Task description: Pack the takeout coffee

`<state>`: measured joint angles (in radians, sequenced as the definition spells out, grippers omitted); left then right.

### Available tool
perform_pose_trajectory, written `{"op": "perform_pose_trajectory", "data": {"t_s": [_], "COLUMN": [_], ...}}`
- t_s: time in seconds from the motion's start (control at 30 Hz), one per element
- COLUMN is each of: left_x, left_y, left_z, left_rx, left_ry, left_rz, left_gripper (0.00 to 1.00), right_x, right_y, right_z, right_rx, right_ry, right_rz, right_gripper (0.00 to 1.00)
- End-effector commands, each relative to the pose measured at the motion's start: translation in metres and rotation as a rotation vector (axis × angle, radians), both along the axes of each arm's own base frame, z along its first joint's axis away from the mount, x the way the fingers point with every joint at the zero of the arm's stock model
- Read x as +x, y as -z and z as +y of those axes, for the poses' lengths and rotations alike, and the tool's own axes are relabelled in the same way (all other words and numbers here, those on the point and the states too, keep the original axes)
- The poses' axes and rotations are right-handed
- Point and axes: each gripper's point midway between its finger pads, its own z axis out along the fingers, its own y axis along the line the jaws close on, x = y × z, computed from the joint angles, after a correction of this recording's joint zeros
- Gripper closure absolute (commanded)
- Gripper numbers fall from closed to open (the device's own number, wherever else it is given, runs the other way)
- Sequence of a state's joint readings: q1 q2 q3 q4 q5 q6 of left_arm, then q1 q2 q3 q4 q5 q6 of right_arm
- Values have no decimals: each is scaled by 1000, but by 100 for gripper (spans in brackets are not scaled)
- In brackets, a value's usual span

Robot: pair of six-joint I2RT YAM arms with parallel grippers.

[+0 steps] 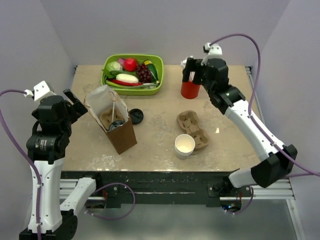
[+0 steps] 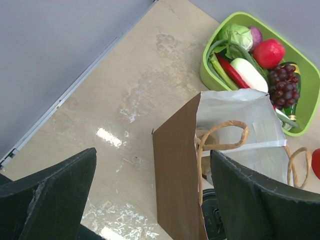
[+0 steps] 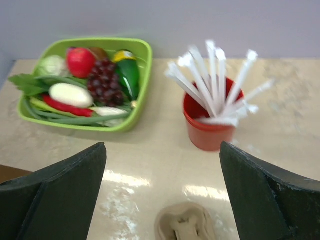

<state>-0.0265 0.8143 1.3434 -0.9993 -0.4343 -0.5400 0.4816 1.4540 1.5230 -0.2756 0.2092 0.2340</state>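
the left gripper (image 2: 152, 155) stands wide open and holds nothing. it hangs just beside the left rim of the brown paper bag (image 1: 121, 137), and from its wrist view the bag's open mouth lies beyond and partly behind the right finger. whether a finger touches the paper cannot be told. the right gripper (image 3: 162, 150) is also spread wide and empty, well to the right of the bag and behind it, above the table (image 1: 160, 107) and facing the red cup (image 3: 210, 132).

the bag stands upright with its mouth open and its paper handles (image 2: 220, 135) folded inward. the takeout coffee (image 1: 116, 125) sits inside it, only its black lid showing, next to a cardboard carrier (image 1: 107, 117) that is also in the bag. a loose black lid (image 1: 136, 116) lies on the table just right of the bag.

further right of the bag lies a second carrier (image 1: 192, 129), its pockets empty, with a stack of white cups (image 1: 184, 146) touching its near-left corner. the red cup holds a bunch of white wrapped straws (image 3: 215, 85). behind the bag, the green tray (image 1: 157, 65) holds grapes (image 1: 144, 73), a red round fruit (image 1: 130, 64), a white oblong vegetable (image 1: 127, 78) and leafy greens (image 1: 113, 67).
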Motion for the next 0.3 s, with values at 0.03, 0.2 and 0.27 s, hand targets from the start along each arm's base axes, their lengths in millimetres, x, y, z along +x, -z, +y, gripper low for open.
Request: {"op": "perform_pose_trajectory", "data": {"t_s": [0.03, 0.2, 0.27], "left_x": [6, 5, 3], "left_y": [-1, -1, -2], "left_z": [5, 6, 8], "left_rx": [-2, -4, 0], "left_ry": [-39, -48, -56], "left_rz": [-5, -7, -12], "left_gripper": [0, 0, 0], "right_x": [-22, -40, -43], "right_y": [0, 16, 13], "right_z": [-42, -63, -65], "right_rx": [124, 82, 81], "right_ry": [235, 286, 291], "right_rz": [-72, -65, -62], "right_gripper": [2, 2, 2]}}
